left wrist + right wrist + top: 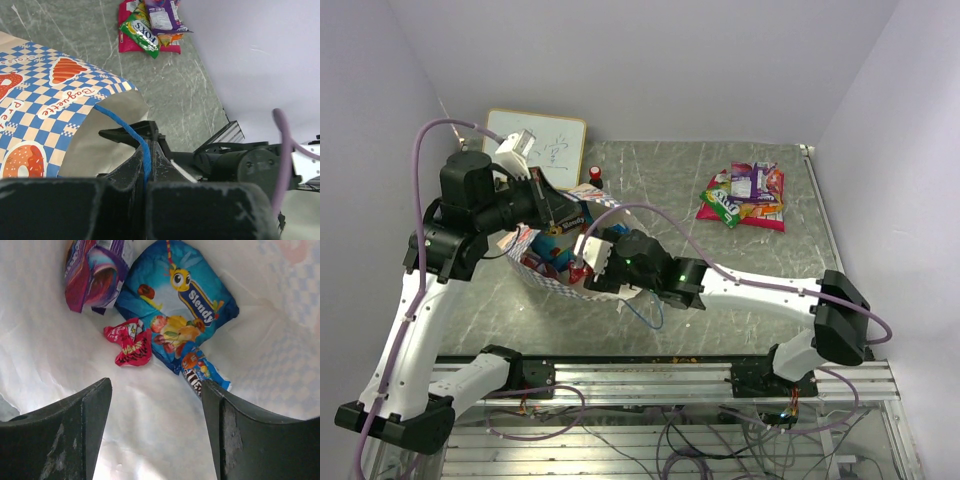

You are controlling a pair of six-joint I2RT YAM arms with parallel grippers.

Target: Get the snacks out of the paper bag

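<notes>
Snacks (192, 302) lie inside the paper bag (55, 105) at frame centre. Left gripper (147, 175) pinches its blue cord handle (127, 132); right gripper (155, 425) hangs spread above them.

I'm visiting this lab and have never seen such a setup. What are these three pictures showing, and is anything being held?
Two robot arms are bolted at the near edge of a table, filmed from above; the other two pictures come from cameras on their wrists.

The left gripper has its jaws shut on the thin blue cord handle of a paper bag, holding the bag's mouth open.

The right gripper reaches into the bag with its jaws apart, holding nothing. Its camera looks at the snacks inside: a large blue packet, a small red packet, a purple packet, and a small blue packet partly on top of the large one.

Farther right on the table lies a pile of packets already outside the bag. A whiteboard leans at the back.
</notes>
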